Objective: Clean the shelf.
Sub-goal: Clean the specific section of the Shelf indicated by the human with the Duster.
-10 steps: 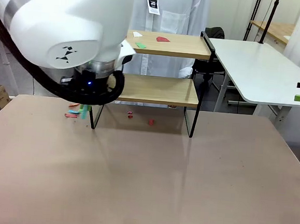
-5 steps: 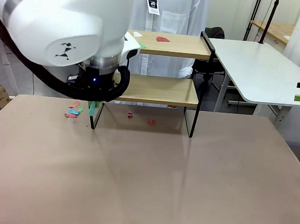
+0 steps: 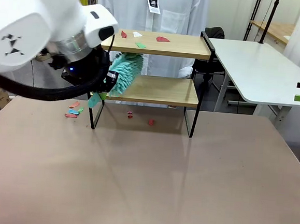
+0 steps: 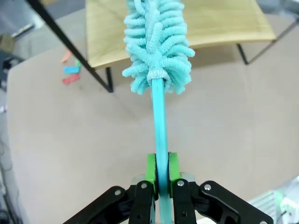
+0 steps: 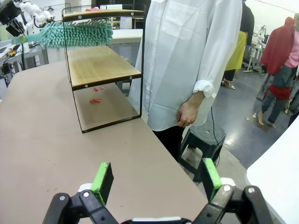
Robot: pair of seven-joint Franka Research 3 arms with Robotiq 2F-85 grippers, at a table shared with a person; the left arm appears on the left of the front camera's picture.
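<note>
The shelf stands at the table's far side, two wooden boards in a black frame. Red, white and green paper scraps lie on its top board. My left gripper is shut on the handle of a teal fluffy duster, whose head reaches in between the two boards at the shelf's left end. In the left wrist view the green pads clamp the teal handle, and the duster head lies over a board. My right gripper is open and holds nothing, far right of the shelf.
Coloured scraps lie on the beige table left of the shelf, and red bits lie under it. A person in a white coat stands behind the shelf. A white table is at the back right.
My left arm has risen a little beside the shelf's left leg and turned. The duster head, hidden before, now sticks in between the two boards.
</note>
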